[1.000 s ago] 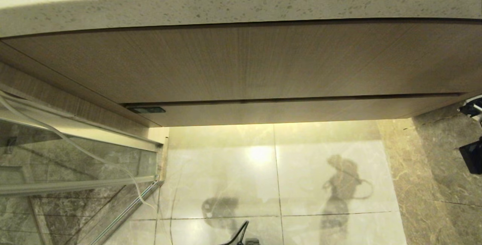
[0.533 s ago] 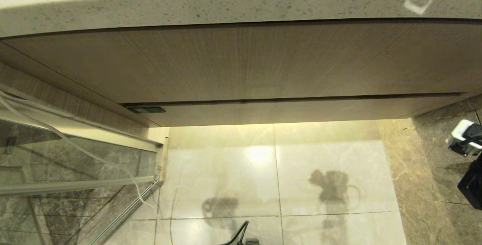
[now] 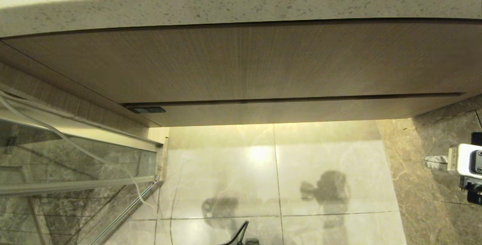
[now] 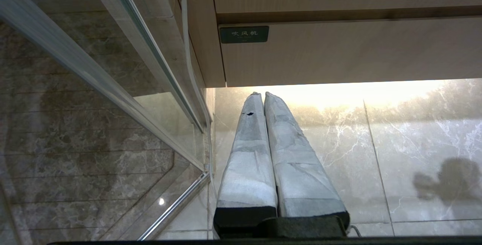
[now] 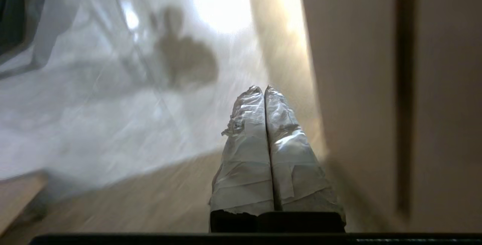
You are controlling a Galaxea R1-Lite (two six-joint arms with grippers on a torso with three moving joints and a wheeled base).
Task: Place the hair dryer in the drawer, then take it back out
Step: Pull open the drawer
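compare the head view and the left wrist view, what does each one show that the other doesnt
Only the head view shows the speckled countertop edge over the cabinet and the right gripper at the frame's right edge, fingers shut and holding nothing. Only the left wrist view shows the left gripper, its taped fingers shut and empty above the floor, and the writing on the small dark label. Both show the closed drawer, the glass panel and the pale floor tiles. No hair dryer appears in either.

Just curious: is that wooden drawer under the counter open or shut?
Shut. The drawer front sits flush beneath the panel above it.
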